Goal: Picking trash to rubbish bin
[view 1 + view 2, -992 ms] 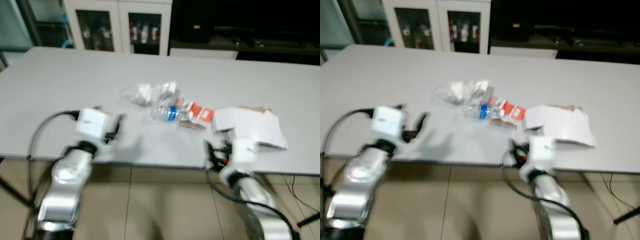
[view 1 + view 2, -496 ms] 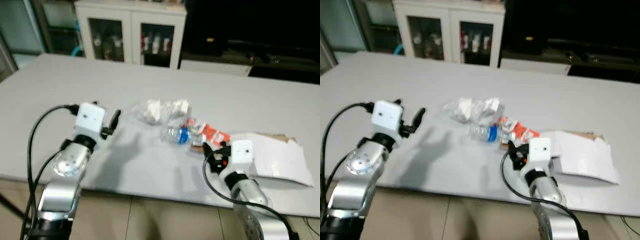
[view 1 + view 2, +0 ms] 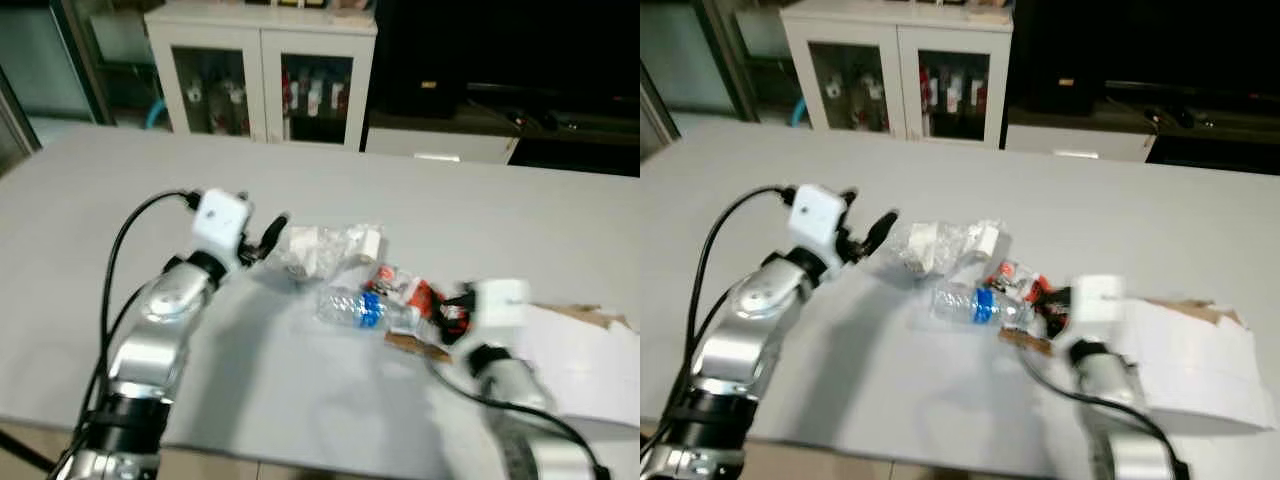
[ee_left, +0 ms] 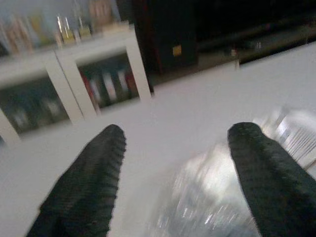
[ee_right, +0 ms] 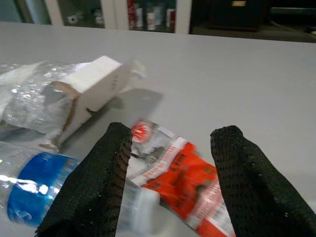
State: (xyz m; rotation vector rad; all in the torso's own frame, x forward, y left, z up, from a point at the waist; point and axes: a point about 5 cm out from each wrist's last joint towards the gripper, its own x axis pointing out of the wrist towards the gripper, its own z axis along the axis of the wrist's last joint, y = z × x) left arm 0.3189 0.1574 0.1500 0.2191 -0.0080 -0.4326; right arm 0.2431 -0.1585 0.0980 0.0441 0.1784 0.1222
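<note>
Clear bottle (image 3: 358, 308) beside red wrapper (image 5: 183, 183), flattened white box (image 3: 1195, 365) nearby

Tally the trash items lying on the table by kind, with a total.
Clear plastic bag: 1
Plastic bottle with blue label: 1
Red and white wrapper: 1
Flattened white cardboard box: 1
Brown scrap by the bottle: 1
Total: 5
</note>
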